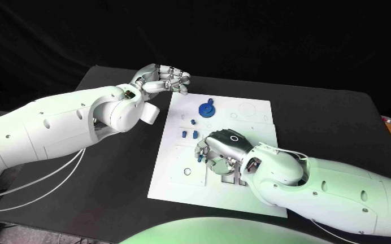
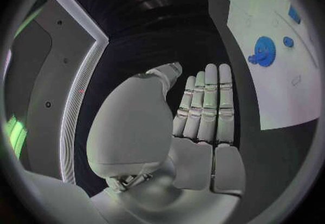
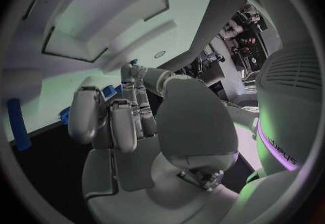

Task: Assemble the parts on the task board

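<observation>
I see the white board (image 1: 244,196) lying flat in the middle of the black worktop (image 1: 326,114). My right hand (image 1: 221,149) hovers over the board's centre, fingers curled beside a small blue part (image 1: 199,152) — whether they pinch it, I cannot tell. My left hand (image 1: 163,80) hovers off the board's far left corner, above bare worktop, fingers straight and pressed together, holding nothing. A blue gear (image 1: 208,109) sits on the board's far half, with three small blue pegs (image 1: 190,134) between it and my right hand.
</observation>
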Motion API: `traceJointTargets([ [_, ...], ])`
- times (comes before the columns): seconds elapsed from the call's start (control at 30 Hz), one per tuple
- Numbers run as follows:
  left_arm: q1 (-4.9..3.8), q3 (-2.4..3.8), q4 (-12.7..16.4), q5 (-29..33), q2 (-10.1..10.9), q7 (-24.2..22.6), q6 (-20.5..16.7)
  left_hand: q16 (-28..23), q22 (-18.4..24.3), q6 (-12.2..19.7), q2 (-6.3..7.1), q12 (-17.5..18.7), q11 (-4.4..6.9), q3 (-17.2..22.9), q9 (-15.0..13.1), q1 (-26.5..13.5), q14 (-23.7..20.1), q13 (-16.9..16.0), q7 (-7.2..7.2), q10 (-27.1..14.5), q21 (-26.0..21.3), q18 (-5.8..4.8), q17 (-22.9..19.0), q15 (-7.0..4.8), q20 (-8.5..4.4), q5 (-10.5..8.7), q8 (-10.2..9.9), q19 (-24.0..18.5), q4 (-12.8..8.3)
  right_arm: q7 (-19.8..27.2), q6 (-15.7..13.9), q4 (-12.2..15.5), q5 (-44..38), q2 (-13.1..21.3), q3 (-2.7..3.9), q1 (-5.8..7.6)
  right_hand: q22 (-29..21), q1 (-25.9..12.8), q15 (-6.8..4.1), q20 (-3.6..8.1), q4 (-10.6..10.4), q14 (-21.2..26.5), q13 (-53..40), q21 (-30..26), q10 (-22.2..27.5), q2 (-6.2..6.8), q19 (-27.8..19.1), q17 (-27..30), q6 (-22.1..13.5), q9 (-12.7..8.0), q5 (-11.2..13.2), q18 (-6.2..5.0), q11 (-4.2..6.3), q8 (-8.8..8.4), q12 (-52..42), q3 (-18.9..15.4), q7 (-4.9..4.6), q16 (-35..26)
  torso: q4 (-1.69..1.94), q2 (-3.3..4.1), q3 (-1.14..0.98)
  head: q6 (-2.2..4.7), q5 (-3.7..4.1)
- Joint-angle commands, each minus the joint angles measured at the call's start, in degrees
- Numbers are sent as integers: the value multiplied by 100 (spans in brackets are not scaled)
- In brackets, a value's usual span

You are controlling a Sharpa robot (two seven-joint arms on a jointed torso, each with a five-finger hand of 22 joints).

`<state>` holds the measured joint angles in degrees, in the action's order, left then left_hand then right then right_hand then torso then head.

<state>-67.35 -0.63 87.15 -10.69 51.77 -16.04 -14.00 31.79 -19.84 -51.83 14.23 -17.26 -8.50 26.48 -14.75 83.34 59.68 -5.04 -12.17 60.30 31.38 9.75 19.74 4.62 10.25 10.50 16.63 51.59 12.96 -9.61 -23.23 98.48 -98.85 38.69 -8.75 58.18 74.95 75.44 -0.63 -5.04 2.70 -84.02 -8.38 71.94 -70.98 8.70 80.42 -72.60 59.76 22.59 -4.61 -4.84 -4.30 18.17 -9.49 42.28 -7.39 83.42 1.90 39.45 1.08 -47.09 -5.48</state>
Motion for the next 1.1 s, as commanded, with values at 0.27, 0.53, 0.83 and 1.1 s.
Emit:
traceJointTargets([
  [0.27,-4,3,0,30,-11,-12,127,-24,9,27,-5,17,16,-41,10,38,-19,4,-2,-45,-28,51,8,31,52,23,-27,-11,2,-86,101,-12,-198,-32,-5,-34,405,-43,-17,-10,21,-259,-9,-25,-53,-44,-44,5,40,10,-6,38,76,20,7,-21,-24,13,-2,-2,-3,0,5],
  [0.53,-4,3,-4,34,-16,-10,136,-24,9,27,-5,17,16,-41,10,38,-19,4,-2,-45,-28,51,8,31,52,23,-27,-11,2,6,366,1,-184,-60,-8,-39,407,-109,-16,-15,53,-258,-7,-37,-53,-18,-50,8,36,51,-32,36,79,42,28,-122,-19,12,0,-2,2,-13,-3],
  [0.83,-4,3,-18,87,-6,-18,168,-38,29,37,-14,6,8,-69,14,0,-23,-1,-8,-60,-58,53,28,39,64,15,-24,-9,36,-15,617,-12,-165,-40,-16,-41,405,-226,-24,-13,68,-255,-5,-66,-59,4,-60,24,24,118,-161,32,89,75,62,-355,7,9,-2,-3,1,-17,-5],
  [1.1,-4,3,-21,95,-4,-26,153,-39,30,38,-15,6,9,-69,14,3,-24,-1,-7,-61,-60,54,30,39,64,16,-24,-8,34,-27,425,-43,-150,-12,-18,-40,317,-400,117,-108,26,-229,104,-255,363,120,-148,84,-381,22,-173,6,-87,-198,336,-453,-165,-18,-6,-5,-2,-6,-6],
])
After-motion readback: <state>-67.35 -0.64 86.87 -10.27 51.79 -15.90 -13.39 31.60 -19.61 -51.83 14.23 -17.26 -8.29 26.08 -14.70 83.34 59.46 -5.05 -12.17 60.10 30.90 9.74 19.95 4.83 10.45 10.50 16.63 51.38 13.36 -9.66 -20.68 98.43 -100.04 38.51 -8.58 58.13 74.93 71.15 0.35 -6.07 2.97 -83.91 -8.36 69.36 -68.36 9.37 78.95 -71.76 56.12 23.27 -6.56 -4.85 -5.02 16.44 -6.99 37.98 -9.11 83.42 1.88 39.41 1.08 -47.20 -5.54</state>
